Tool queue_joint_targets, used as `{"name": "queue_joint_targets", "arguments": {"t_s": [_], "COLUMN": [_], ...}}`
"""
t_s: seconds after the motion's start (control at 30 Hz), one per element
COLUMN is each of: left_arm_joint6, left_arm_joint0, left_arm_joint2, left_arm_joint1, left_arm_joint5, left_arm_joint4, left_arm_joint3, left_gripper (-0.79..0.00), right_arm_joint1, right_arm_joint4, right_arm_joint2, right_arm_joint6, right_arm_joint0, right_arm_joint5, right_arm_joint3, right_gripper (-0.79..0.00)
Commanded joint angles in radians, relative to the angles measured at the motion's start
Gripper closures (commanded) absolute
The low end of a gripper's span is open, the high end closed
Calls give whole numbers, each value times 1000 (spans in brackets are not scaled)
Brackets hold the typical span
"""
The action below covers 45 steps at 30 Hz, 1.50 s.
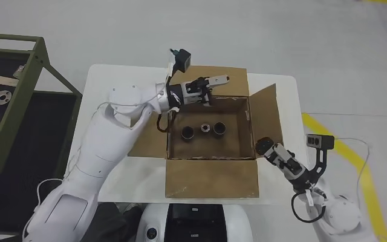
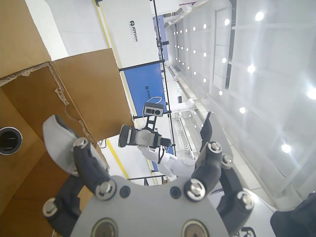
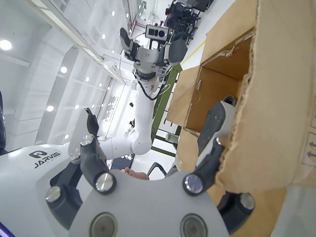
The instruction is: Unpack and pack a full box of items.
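**Top view.** The open cardboard box [image 1: 208, 176] sits mid-frame on the white table [image 1: 109, 78] with its flaps folded out. Three dark round items [image 1: 205, 129] stand on its floor in a row running left to right. Each is seen end-on, so they are upright. The left gripper [image 1: 213, 89] hangs over the box's upper rim, just above the row in the frame. The right gripper [image 1: 264, 146] is outside the right wall, beside the raised right flap [image 1: 266, 118]. I judge the left one nearer, with the items below it inside the box.

**Left wrist view.** The left gripper [image 2: 128, 124] has its fingers [image 2: 61, 136] spread wide and holds nothing. One of the dark round items [image 2: 9, 137] shows at the left edge, off to the side of them, so a reach likely needs a turn toward it.

**Right wrist view.** The right gripper [image 3: 153, 117] is also spread and empty. One of its fingers [image 3: 216, 119] is just beside the torn flap edge, and I cannot tell whether it touches. An item's top [image 3: 229, 99] peeks past it.
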<state>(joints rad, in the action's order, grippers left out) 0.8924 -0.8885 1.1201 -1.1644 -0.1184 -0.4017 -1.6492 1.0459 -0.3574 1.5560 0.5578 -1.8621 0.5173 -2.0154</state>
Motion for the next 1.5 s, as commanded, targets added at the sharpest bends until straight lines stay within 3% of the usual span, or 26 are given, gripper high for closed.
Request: {"name": "queue_joint_targets", "arguments": {"t_s": [0.0, 0.8, 1.47], "left_arm_joint6": [26, 166, 178], "left_arm_joint0": [-18, -155, -193], "left_arm_joint2": [37, 430, 529], "left_arm_joint1": [8, 98, 132], "left_arm_joint5": [-6, -89, -122], "left_arm_joint4": [-7, 49, 92], "left_arm_joint3": [-12, -8, -28], "left_gripper": [-785, -785, -785], "right_arm_joint1": [1, 17, 31], "right_arm_joint4": [-4, -15, 45], "right_arm_joint2": [9, -6, -19], "right_arm_joint6": [-17, -94, -163], "right_arm_joint0": [5, 145, 195], "right_arm_joint5": [-5, -112, -161], "right_arm_joint3": [18, 190, 232], "right_gripper": [-785, -785, -785]}}
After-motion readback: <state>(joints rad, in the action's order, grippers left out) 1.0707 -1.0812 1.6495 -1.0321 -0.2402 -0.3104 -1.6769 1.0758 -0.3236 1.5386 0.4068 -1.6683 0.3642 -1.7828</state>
